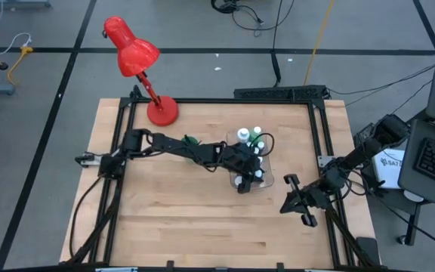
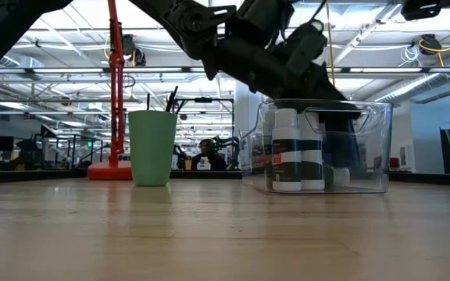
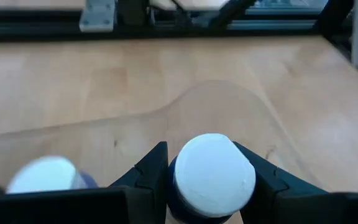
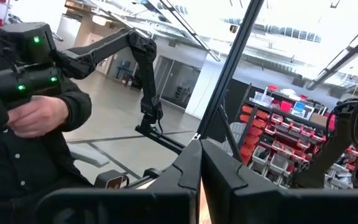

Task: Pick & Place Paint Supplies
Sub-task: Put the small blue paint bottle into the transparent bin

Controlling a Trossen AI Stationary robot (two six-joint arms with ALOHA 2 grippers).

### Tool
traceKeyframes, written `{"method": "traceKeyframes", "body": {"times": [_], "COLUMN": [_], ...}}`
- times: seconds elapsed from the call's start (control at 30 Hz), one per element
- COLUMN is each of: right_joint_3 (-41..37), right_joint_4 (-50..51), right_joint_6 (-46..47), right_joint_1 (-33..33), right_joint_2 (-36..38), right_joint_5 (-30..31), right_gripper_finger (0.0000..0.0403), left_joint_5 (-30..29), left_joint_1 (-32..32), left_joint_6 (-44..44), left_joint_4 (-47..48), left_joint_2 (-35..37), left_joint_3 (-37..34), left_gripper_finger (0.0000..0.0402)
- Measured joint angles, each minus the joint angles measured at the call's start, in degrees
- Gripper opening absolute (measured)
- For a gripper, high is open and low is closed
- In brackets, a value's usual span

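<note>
A clear plastic bin stands at mid table and holds white-capped paint bottles, which stand upright on its floor. My left gripper reaches into the bin and is shut on a dark paint bottle with a white cap. Another white cap shows beside it. A green cup with dark brushes standing in it sits left of the bin. My right gripper waits shut near the table's right edge, tipped upward. My left gripper pinches the dark bottle between its two fingers, one on each side of its upper part at and just under the white cap. The fingers come slanting down from the table's left. The bottle stands upright; whether its base rests on the bin's floor is hidden.
A red desk lamp stands at the table's far left, its base on the wood. A black frame rail runs round the table. A person holding a controller shows beyond the table.
</note>
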State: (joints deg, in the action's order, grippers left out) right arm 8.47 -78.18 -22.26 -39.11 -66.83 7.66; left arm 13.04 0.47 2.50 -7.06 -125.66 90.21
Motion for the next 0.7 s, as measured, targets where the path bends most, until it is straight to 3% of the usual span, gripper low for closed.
{"method": "traceKeyframes", "body": {"times": [0.17,0.43,0.7], "right_joint_3": [0.00,-0.02,-0.02], "right_joint_4": [0.10,0.38,0.41], "right_joint_6": [-0.55,-0.94,-0.96], "right_joint_1": [0.00,0.02,0.02], "right_joint_2": [0.01,0.02,0.02], "right_joint_5": [0.04,1.50,1.49], "right_gripper_finger": [0.0004,0.0004,0.0004], "left_joint_5": [-0.68,-1.03,-0.86], "left_joint_1": [-0.07,-0.28,-0.28], "left_joint_6": [0.99,2.53,1.55], "left_joint_4": [-0.34,-0.58,-0.38], "left_joint_2": [-1.55,-2.37,-2.41], "left_joint_3": [0.07,0.18,0.13], "left_gripper_finger": [0.0128,0.0196,0.0209]}}
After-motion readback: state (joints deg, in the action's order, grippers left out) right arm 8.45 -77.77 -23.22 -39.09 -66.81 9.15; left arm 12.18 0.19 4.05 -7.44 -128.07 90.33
